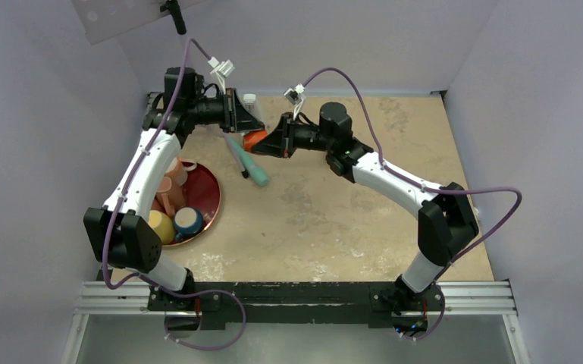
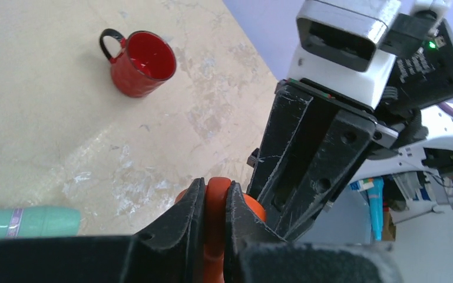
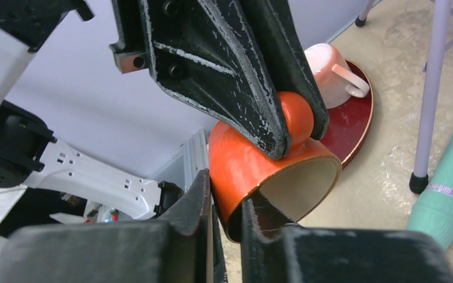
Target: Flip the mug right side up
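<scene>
An orange mug hangs in the air over the back of the table, held between both arms. My left gripper is shut on its handle, seen from the right wrist as black fingers over the mug's top. My right gripper is shut on the mug's wall at the rim, one finger outside and one inside the cream interior. The mug is tilted, with its mouth facing sideways and down.
A dark red plate with several mugs lies at the left, a pink mug among them. A teal tube lies under the grippers. An upright red mug stands on the table. Grey walls enclose the table.
</scene>
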Controlling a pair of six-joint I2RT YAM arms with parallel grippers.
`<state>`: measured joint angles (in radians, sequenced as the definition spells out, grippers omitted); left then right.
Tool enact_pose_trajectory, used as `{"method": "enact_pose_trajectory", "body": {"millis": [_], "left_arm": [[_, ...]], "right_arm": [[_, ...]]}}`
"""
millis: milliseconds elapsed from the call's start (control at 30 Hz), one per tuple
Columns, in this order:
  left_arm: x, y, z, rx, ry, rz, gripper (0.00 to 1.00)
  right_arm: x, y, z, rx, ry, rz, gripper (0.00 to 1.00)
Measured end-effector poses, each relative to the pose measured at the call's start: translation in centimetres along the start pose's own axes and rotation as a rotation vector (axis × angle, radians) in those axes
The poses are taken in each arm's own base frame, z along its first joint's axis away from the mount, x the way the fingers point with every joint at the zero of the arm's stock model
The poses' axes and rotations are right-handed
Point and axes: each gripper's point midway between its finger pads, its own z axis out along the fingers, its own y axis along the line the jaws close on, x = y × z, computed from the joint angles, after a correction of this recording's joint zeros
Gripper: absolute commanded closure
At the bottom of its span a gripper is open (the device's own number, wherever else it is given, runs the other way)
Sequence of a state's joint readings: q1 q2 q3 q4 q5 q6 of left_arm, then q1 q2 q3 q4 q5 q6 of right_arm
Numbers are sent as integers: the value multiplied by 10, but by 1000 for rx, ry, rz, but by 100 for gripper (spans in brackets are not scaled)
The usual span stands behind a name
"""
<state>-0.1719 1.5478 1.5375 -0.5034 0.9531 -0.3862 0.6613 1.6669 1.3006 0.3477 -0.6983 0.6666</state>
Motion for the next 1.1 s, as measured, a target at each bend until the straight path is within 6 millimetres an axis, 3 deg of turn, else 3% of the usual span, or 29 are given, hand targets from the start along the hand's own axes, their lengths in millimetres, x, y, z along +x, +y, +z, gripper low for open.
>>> {"method": "enact_pose_trajectory", "body": {"millis": [33,67,100,133,167,267,467,600,700,867,1000,1100], "left_arm": [[-1,-2,0,18,-3,13,100],[-2,-4,0,37,-4,19,87],[-2,-6,-1,54,-4,20,54],[-2,-8,-1,65,-3,18,13],[-2,-8,-2,67,-2,23,2],[1,6,0,-36,6,15,0],[-22,52,-31,-371,-7,144,0],[-26,70,-60,-532,60,319,0],[1,91,-79,-621,226,415,5],[57,119,-105,-671,499,462,11],[103,131,-122,-636,699,475,13],[129,135,-134,-615,805,472,12]], "right_arm": [[-1,1,0,-4,-2,7,100],[-2,2,-1,-10,-4,6,100],[-3,4,-2,-14,-5,4,100],[-3,5,-2,-14,-5,2,100],[-4,4,-3,-5,-6,-2,100],[-4,-18,-5,141,-13,-11,100],[2,-107,-31,606,58,-41,100],[23,-173,-45,870,191,-62,100],[57,-219,-56,1017,341,-64,100],[102,-253,-77,1133,530,-51,100],[108,-264,-81,1173,589,-66,100],[109,-270,-80,1179,608,-79,80]]}}
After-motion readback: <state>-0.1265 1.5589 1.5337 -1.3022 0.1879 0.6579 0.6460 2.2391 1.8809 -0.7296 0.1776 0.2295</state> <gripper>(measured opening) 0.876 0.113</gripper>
